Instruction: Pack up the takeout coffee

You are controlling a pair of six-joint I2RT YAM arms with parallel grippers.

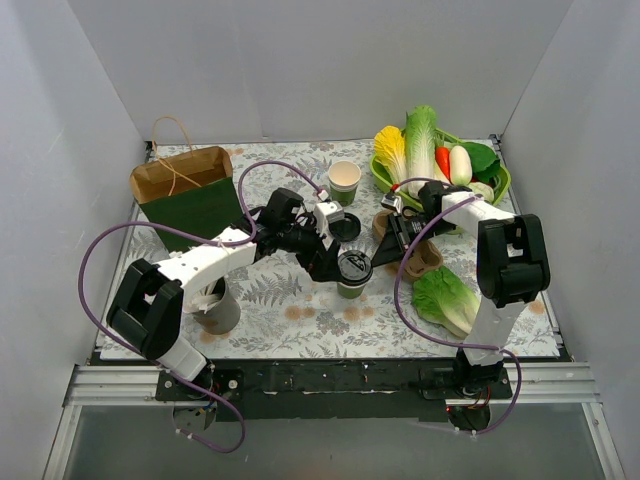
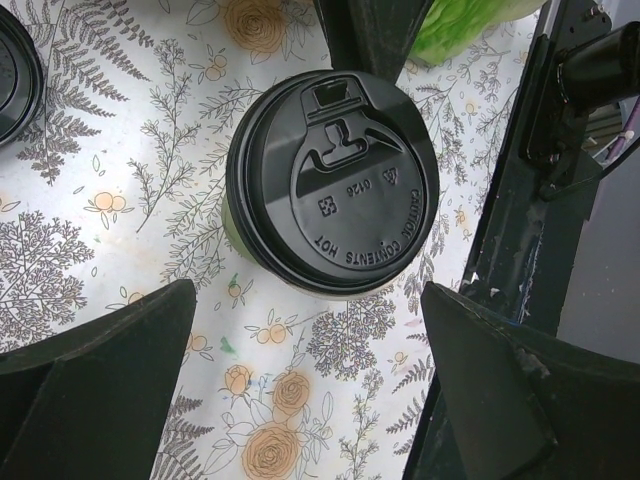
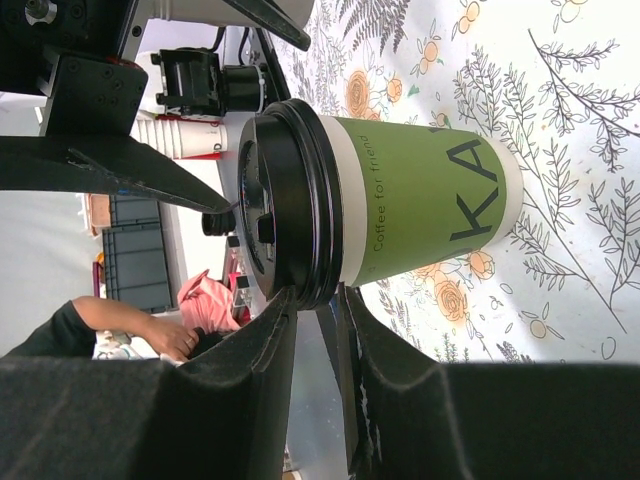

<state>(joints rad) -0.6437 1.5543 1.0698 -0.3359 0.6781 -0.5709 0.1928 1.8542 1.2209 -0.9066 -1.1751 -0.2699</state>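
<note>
Packing stands partly complete, in my judgement: one cup is capped, and nothing is stowed yet.

Upper left of the top view: a paper bag (image 1: 190,195) with a brown kraft mouth, green sides and twine handles. It stands open, and none of the order shows in it. Lower left: a grey cup (image 1: 222,312) of white sticks.

Centre: the left tool (image 2: 308,300) is spread wide and holds nothing. Its blunt matte-black fingers sit low in the wrist view, with the cup ahead of them rather than between them. The takeout coffee (image 1: 354,272) stands upright at frame centre on the table (image 1: 290,310), which carries a fern-and-flower print cloth. Its lid (image 2: 345,185) is glossy black plastic, round, with a raised sip tab and embossed warning text. It looks seated all round the rim. The cup wall is smooth tapered paper, a cream band above green with dark lettering.

Above centre: a second cup (image 1: 344,178) stands uncapped. A loose lid (image 1: 346,228) lies flat between it and the capped one.

Right of centre: a pulp tray (image 1: 420,255) of rough brown moulded fibre, partly hidden by the arm. The right tool (image 3: 318,295) is narrow, only a slit between its fingers, with its tips at the lid's edge. I cannot tell whether they pinch it.

Remaining, by my reading: seating the capped cup in the tray or bag.
</note>
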